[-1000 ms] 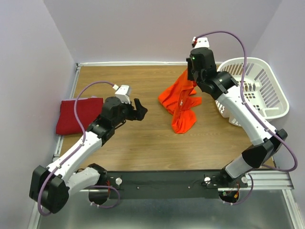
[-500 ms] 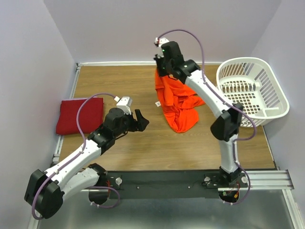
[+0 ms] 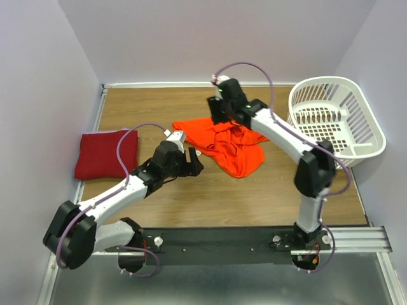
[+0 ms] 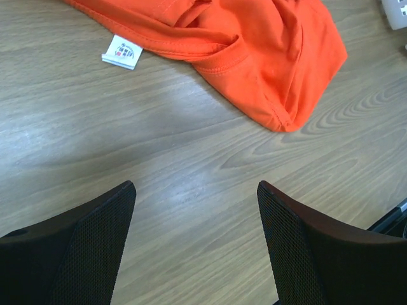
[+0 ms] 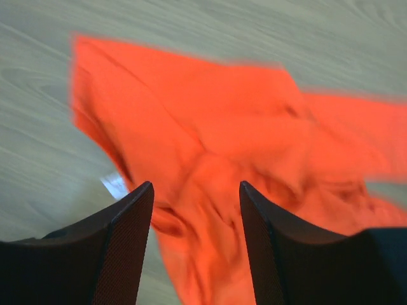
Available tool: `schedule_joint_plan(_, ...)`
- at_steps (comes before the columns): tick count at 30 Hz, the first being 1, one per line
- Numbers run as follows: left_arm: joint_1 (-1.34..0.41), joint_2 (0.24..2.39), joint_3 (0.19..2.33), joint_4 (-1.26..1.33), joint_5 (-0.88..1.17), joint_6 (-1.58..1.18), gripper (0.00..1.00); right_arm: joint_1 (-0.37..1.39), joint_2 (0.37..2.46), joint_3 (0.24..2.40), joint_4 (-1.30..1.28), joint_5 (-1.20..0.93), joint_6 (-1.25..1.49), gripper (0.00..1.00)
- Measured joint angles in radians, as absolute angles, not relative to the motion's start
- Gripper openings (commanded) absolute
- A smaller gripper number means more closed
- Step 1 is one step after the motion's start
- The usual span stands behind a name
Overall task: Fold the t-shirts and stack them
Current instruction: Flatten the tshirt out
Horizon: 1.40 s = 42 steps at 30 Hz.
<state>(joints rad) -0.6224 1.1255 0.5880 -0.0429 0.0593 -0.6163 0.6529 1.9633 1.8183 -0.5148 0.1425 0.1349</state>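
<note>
The orange-red t-shirt [image 3: 234, 150] lies crumpled and partly spread on the wooden table, with its white neck label [image 4: 122, 52] at its left edge. My right gripper [image 3: 216, 117] hovers over the shirt's back part. It is open, and blurred orange cloth [image 5: 210, 127] shows below and between its fingers [image 5: 130, 235]. My left gripper [image 3: 193, 164] is open just left of the shirt's near edge [image 4: 267, 57], with bare wood between its fingers [image 4: 95, 241]. The dark crimson t-shirt [image 3: 105, 152] lies folded at the table's left edge.
A white lattice laundry basket [image 3: 331, 81] stands at the right edge of the table. Walls close the table at the back and both sides. Bare wood [image 3: 210, 197] runs along the front between the shirt and the arm bases.
My right gripper swung left with the hanging orange shirt, then opened; the shirt now lies on the table. My left gripper moved down beside the shirt's edge.
</note>
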Motion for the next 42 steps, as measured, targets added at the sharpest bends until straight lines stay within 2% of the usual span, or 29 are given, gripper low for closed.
schedule_joint_plan(3, -0.628, 1.202, 0.625, -0.018, 0.059, -0.622, 0.83, 0.572, 1.764, 1.507, -0.510, 0.171, 0.165, 0.57)
schedule_joint_plan(7, -0.632, 1.312, 0.690, 0.010, 0.056, -0.633, 0.79, 0.466, 1.597, 1.240, -0.514, 0.188, 0.202, 0.53)
schedule_joint_plan(13, -0.632, 1.489, 0.835, 0.047, 0.004, -0.640, 0.75, 0.439, 1.559, 1.016, -0.495, 0.171, 0.250, 0.49)
schedule_joint_plan(14, -0.633, 1.525, 0.867, 0.050, -0.005, -0.640, 0.71, 0.432, 1.560, 0.993, -0.495, 0.168, 0.259, 0.49)
schedule_joint_plan(17, -0.631, 1.628, 0.944, 0.053, -0.030, -0.638, 0.58, 0.422, 1.572, 0.972, -0.485, 0.154, 0.276, 0.49)
schedule_joint_plan(22, -0.614, 1.790, 1.081, 0.013, -0.073, -0.606, 0.54, 0.417, 1.590, 0.944, -0.445, 0.097, 0.291, 0.48)
schedule_joint_plan(27, -0.581, 1.892, 1.174, -0.042, -0.088, -0.568, 0.54, 0.417, 1.629, 0.936, -0.424, 0.058, 0.300, 0.24)
schedule_joint_plan(30, -0.559, 1.928, 1.204, -0.070, -0.089, -0.546, 0.54, 0.417, 1.648, 0.926, -0.397, 0.045, 0.308, 0.15)
schedule_joint_plan(37, -0.507, 1.986, 1.274, -0.101, -0.076, -0.515, 0.54, 0.423, 1.656, 0.914, -0.342, -0.018, 0.330, 0.14)
schedule_joint_plan(42, -0.455, 2.061, 1.388, -0.133, -0.052, -0.479, 0.54, 0.543, 1.686, 0.920, -0.283, -0.104, 0.396, 0.12)
